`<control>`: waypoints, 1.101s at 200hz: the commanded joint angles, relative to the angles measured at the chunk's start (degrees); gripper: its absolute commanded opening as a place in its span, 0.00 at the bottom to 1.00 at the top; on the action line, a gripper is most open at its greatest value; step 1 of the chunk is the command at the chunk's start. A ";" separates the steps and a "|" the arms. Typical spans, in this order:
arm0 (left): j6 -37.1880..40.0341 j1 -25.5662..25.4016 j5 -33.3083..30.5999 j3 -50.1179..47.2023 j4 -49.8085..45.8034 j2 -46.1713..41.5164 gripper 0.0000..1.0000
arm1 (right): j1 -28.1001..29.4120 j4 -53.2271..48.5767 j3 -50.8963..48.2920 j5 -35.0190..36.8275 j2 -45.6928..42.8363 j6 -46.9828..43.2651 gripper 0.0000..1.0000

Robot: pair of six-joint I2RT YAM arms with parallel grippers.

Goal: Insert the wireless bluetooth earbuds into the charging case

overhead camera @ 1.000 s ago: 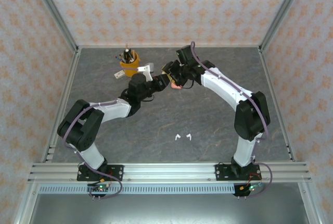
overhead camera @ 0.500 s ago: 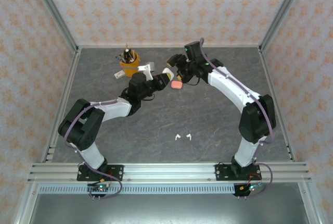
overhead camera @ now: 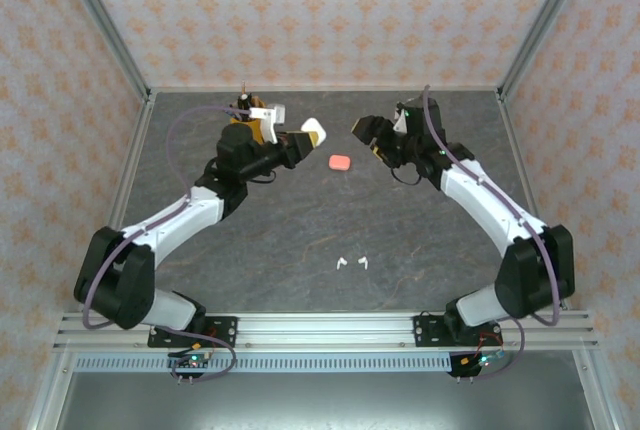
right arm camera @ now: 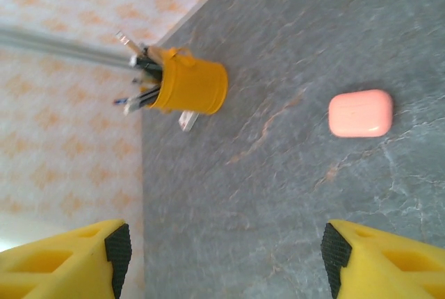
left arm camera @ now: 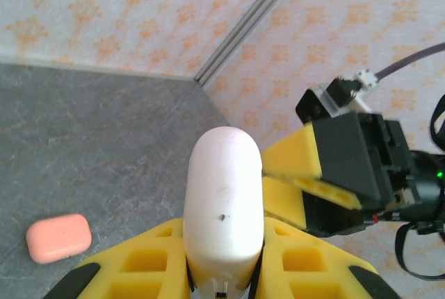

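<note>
A: Grippers?
B: Left gripper (overhead camera: 298,142) is clamped on one white case (left arm camera: 224,201). Right gripper (right arm camera: 226,250) is spread, holding nothing.
A: Beyond them?
B: One pink case (overhead camera: 340,163) lies between them. Two white earbuds (overhead camera: 352,263) lie nearer, well apart from it. One pen cup (right arm camera: 188,89) stands far left.

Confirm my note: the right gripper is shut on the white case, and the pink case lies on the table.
Wrong arm. The left gripper is shut on the white case, as the left wrist view shows. The right gripper has its jaws open with nothing between them. The pink case does lie on the table.
</note>
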 commanded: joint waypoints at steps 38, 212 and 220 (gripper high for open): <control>6.57 1.87 10.62 3.18 -8.81 -3.46 0.14 | 2.45 16.80 -3.95 -14.52 -4.43 -5.40 0.74; 6.04 1.01 12.98 5.80 -9.12 -1.69 0.13 | 6.66 13.19 5.17 -10.90 7.72 -6.44 0.69; 6.06 0.91 13.21 5.78 -9.03 -1.78 0.13 | 6.24 13.52 5.22 -10.02 8.59 -5.84 0.69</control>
